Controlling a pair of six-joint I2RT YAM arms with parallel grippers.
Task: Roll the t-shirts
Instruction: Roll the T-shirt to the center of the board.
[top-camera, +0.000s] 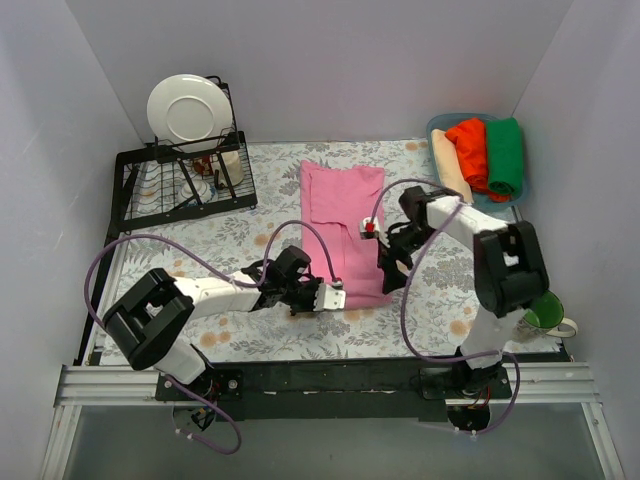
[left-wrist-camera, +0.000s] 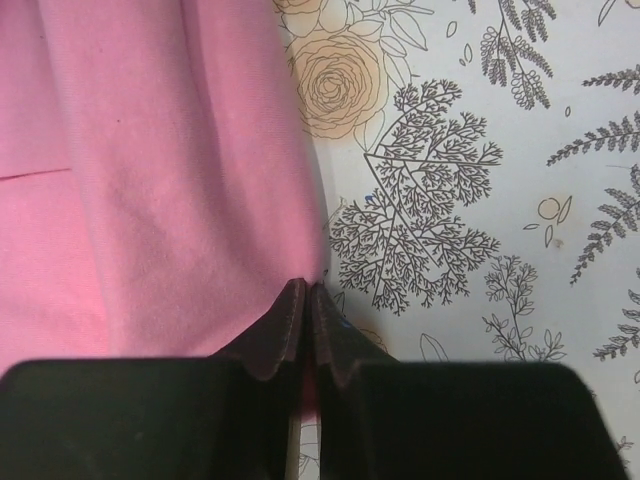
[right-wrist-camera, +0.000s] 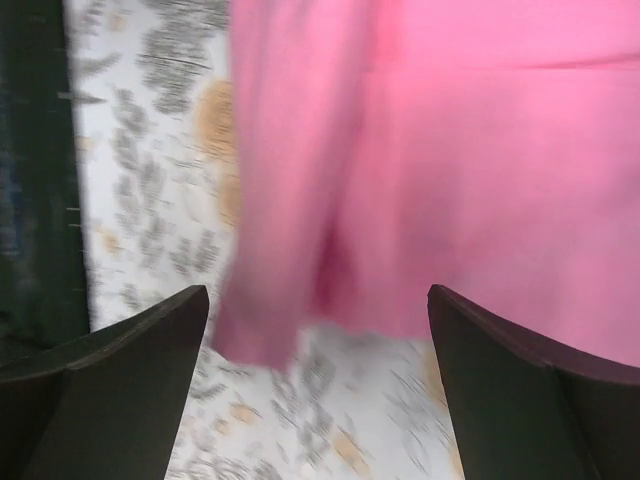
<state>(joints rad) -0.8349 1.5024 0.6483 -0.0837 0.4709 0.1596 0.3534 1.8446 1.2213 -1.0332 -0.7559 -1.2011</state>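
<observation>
Top external: the pink t-shirt (top-camera: 343, 205) lies flat on the surface (top-camera: 430, 300), long axis running near to far. Left end effector (top-camera: 340, 298) sits clenched at its near-left corner; right end effector (top-camera: 388, 272) gapes released over the near-right corner.

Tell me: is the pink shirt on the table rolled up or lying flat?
Lying flat, not rolled. The pink shirt is a long flat strip on the table, its side edge folded over; no roll shows.
</observation>
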